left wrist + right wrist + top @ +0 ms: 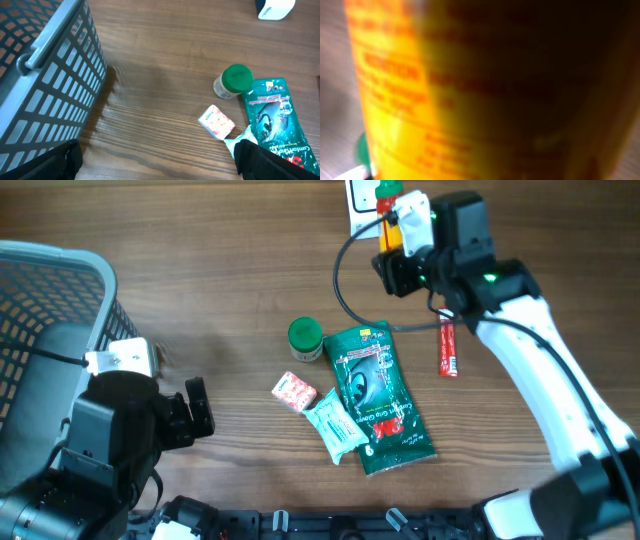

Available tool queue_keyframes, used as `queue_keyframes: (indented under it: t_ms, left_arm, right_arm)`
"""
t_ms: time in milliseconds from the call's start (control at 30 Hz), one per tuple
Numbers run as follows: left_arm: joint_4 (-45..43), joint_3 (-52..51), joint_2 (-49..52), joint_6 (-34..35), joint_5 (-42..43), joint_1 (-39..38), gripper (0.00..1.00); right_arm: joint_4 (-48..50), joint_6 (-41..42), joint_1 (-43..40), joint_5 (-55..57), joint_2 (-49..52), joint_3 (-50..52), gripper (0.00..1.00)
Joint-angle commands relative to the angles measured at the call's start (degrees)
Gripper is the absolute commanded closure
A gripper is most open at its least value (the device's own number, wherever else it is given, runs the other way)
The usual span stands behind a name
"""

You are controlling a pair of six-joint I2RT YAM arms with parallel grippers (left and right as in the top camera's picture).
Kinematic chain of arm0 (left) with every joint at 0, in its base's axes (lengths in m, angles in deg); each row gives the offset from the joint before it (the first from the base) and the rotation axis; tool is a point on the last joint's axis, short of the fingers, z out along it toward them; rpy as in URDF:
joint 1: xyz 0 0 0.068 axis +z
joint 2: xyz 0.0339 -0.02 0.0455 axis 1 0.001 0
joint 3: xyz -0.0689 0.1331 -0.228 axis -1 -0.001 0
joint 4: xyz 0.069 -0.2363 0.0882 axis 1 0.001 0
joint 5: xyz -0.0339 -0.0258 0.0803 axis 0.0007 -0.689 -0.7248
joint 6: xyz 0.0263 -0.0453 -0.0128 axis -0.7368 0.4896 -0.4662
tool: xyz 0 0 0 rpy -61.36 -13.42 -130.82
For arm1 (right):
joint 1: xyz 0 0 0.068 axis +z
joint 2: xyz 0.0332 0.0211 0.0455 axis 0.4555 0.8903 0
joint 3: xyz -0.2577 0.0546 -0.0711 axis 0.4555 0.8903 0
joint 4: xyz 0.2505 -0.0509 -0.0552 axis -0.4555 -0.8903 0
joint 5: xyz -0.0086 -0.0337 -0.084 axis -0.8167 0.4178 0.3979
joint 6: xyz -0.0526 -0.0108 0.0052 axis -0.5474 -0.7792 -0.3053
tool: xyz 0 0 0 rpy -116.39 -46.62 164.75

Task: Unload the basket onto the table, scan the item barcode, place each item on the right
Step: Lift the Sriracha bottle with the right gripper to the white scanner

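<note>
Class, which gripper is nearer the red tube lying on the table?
Right. The right gripper, holding a yellow item, is a short way from the red tube, toward the top of the overhead view. The open left gripper is far across the table, beside the basket.

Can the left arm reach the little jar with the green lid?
Probably yes: the left gripper is open, and only bare table lies between it and the jar.

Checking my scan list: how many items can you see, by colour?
Green: 3 (lidded jar, large pouch, pale packet)
Pink: 1 (small box)
Red: 1 (tube)
Yellow: 1 (item in right gripper)
Total: 6
</note>
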Motion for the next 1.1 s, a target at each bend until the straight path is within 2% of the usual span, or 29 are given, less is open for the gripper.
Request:
queue_keyframes:
  t_ms: [0, 100, 200, 467, 567, 800, 900, 1067]
  left_arm:
    - [-0.17, -0.09, 0.0, 0.55, 0.24, 0.24, 0.0]
    - [-0.17, -0.09, 0.0, 0.55, 0.24, 0.24, 0.0]
    - [-0.15, -0.09, 0.0, 0.52, 0.26, 0.24, 0.0]
    - [-0.17, -0.09, 0.0, 0.55, 0.24, 0.24, 0.0]
    - [-0.17, -0.09, 0.0, 0.55, 0.24, 0.24, 0.0]
    - [-0.17, -0.09, 0.0, 0.55, 0.24, 0.24, 0.0]
    - [-0.15, -0.09, 0.0, 0.55, 0.26, 0.24, 0.0]
    - [-0.15, -0.09, 0.0, 0.52, 0.26, 0.24, 0.0]
  right_arm:
    - [6.36, 1.33, 0.02, 8.0, 6.71, -1.11, 0.38]
    - [12.22, 1.25, 0.02, 15.3, 11.19, -1.99, 0.39]
    - [16.35, -2.73, 0.02, 21.44, 16.2, -4.61, 0.39]
    - [17.35, -6.05, 0.0, 27.04, 32.89, -20.22, 0.4]
    - [16.96, -11.08, 0.11, 29.97, 38.75, -25.92, 0.43]
    - [16.57, -15.13, -0.15, 34.67, 42.12, -27.15, 0.45]
    - [12.68, -12.11, -0.15, 34.69, 42.07, -29.75, 0.46]
    - [-2.95, -9.27, -4.22, 39.5, 40.89, -35.15, 0.53]
